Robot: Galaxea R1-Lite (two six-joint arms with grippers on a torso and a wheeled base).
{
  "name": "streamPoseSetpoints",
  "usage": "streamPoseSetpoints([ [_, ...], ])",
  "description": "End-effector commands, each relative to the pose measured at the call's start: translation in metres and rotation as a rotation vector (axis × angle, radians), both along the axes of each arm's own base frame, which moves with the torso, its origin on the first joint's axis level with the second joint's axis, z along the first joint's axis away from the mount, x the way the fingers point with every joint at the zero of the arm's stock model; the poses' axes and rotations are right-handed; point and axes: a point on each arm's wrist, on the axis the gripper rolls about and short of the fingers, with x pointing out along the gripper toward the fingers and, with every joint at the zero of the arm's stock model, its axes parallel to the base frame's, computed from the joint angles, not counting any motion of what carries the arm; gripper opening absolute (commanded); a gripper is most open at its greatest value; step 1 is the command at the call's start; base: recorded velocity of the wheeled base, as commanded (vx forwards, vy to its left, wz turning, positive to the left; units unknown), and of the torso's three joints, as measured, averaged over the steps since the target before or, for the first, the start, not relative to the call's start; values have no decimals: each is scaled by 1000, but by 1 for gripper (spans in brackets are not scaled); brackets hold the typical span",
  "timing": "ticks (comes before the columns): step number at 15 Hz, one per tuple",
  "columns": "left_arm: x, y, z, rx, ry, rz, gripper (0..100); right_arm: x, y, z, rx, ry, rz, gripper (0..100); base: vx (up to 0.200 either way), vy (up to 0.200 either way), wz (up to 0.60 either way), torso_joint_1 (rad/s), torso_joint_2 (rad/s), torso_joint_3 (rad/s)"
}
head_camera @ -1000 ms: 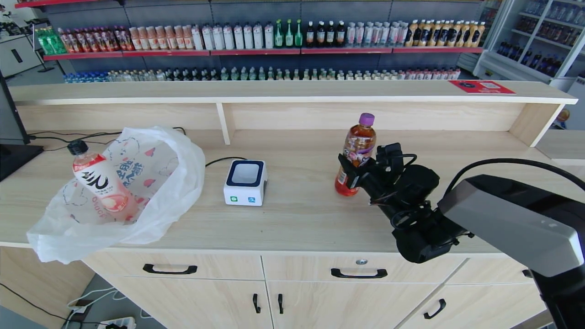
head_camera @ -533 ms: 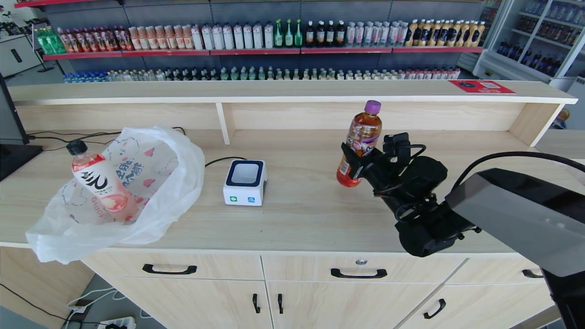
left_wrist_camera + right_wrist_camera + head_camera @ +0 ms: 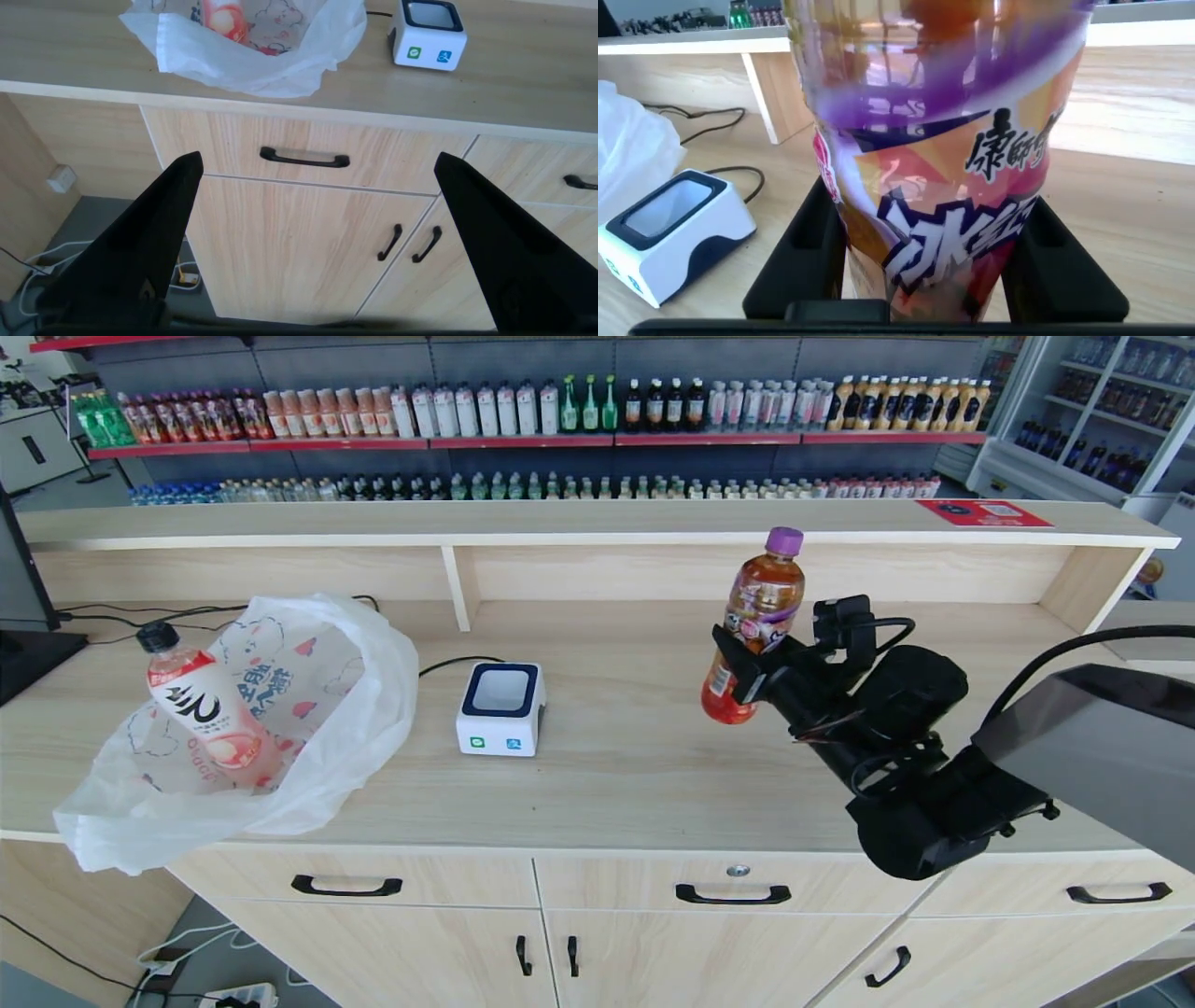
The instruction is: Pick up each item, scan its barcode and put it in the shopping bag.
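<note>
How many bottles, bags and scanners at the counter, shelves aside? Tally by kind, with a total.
Shopping bag: 1
Scanner: 1
Bottles: 2, the pink bottle in the bag and the orange bottle in the right pincer
Total: 4

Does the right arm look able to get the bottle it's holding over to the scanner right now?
Probably yes. The right tool grips the bottle, and nothing stands on the counter between it and the scanner, so the way looks free.
</note>
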Motion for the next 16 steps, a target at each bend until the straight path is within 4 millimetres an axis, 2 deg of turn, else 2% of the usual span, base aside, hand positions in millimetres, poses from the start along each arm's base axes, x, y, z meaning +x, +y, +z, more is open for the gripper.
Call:
streamPoseSetpoints([
  [1,0,0,0,0,0,0,100,-20,-5,25,12,-34,3,0,0,0,0,0,0,0],
  [6,0,0,0,0,0,0,100,-61,5,45,25,-42,72,0,0,0,0,0,0,0],
  [7,0,0,0,0,0,0,100,-75,9,47,26,-33,94,0,0,0,0,0,0,0],
  [12,0,0,0,0,0,0,100,-121,4,61,38,-26,151,0,0,0,0,0,0,0],
  [13,0,0,0,0,0,0,100,-134,9,55,25,4,190,0,0,0,0,0,0,0],
  [14,0,0,0,0,0,0,100,-137,13,54,23,7,210,0,0,0,0,0,0,0],
  [16,0,0,0,1,0,-2,100,-155,33,50,16,24,301,0,0,0,0,0,0,0],
])
